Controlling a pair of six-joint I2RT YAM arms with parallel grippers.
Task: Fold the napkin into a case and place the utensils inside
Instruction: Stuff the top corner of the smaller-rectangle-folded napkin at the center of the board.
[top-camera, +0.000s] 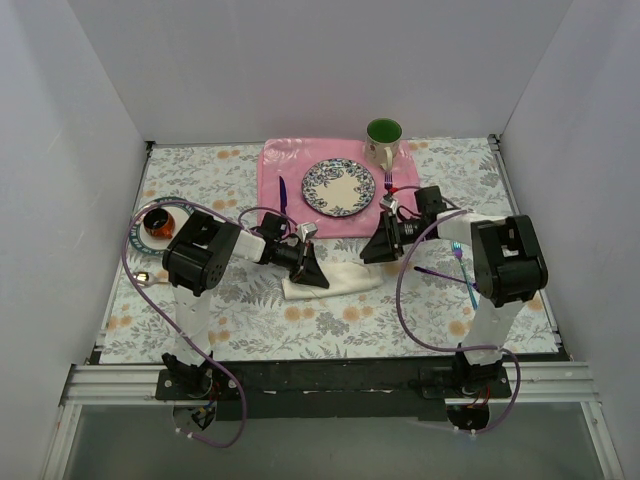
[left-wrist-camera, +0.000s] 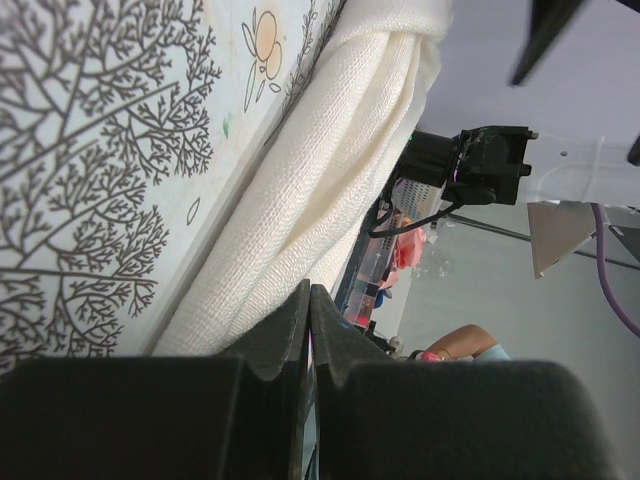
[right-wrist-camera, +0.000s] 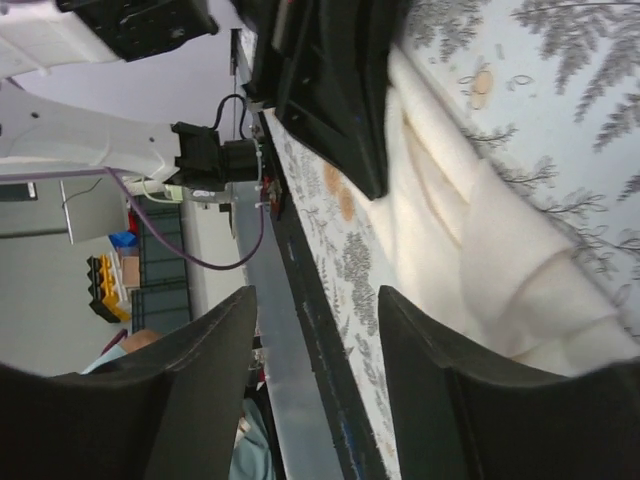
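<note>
Left gripper (left-wrist-camera: 308, 300) has its jaws closed tight at the left end of the folded cream-white cloth napkin (top-camera: 340, 277); can't tell if fabric is pinched. Napkin lies bunched mid-table on the floral tablecloth (top-camera: 200, 170), just off the pink rectangular placemat's (top-camera: 285, 160) near edge. Right gripper (right-wrist-camera: 317, 300) has its jaws wide and empty by the napkin's right end; shiny iridescent purple-teal metal utensils (top-camera: 466, 283) sit toward the table's right edge.

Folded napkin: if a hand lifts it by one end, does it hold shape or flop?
Probably flops: the napkin shows soft, rounded, loose folds, so lifted by one end it would likely sag open. It looks light; a push may bunch it rather than slide it across the floral tablecloth. The coarse weave suggests little slip in a grip.
</note>
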